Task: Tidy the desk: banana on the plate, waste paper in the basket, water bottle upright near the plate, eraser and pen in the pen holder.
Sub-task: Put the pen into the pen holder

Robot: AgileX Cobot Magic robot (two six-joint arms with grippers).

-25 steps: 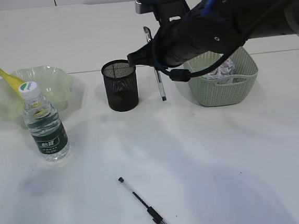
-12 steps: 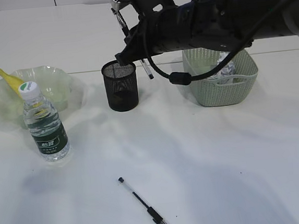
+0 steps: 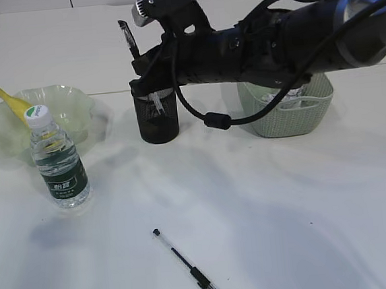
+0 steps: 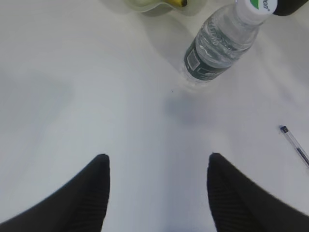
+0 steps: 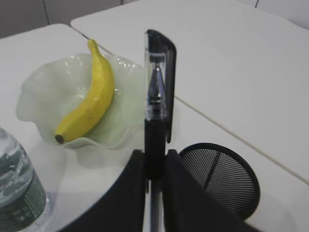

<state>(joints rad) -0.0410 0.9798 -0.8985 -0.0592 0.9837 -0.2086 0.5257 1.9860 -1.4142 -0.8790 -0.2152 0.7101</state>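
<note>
In the exterior view the right arm reaches across from the right, its right gripper (image 3: pixel 140 66) directly above the black mesh pen holder (image 3: pixel 156 114), pinching a capped pen (image 3: pixel 128 38) that stands nearly upright, cap end up and lower end not yet inside the holder's mouth. Left of the holder a banana (image 3: pixel 12 103) lies on the pale green wavy plate (image 3: pixel 74 104), and a water bottle (image 3: pixel 58 160) with a green label stands upright just in front of the plate. Behind the arm, the green woven basket (image 3: pixel 291 112) holds crumpled waste paper (image 3: pixel 290 90). A second pen (image 3: pixel 190 270) lies flat on the white table (image 3: pixel 287 210) near the front edge, well apart from everything else. In the left wrist view the left gripper (image 4: pixel 158 186) hovers over bare table, its two dark fingers (image 4: pixel 91 193) spread wide with nothing between them; the water bottle is ahead of it and the loose pen's tip shows at the right edge. In the right wrist view the fingers (image 5: pixel 137 193) are pressed together on the pen's dark barrel, the mesh holder just below and to the right, with the banana lying in the plate beyond.
</note>
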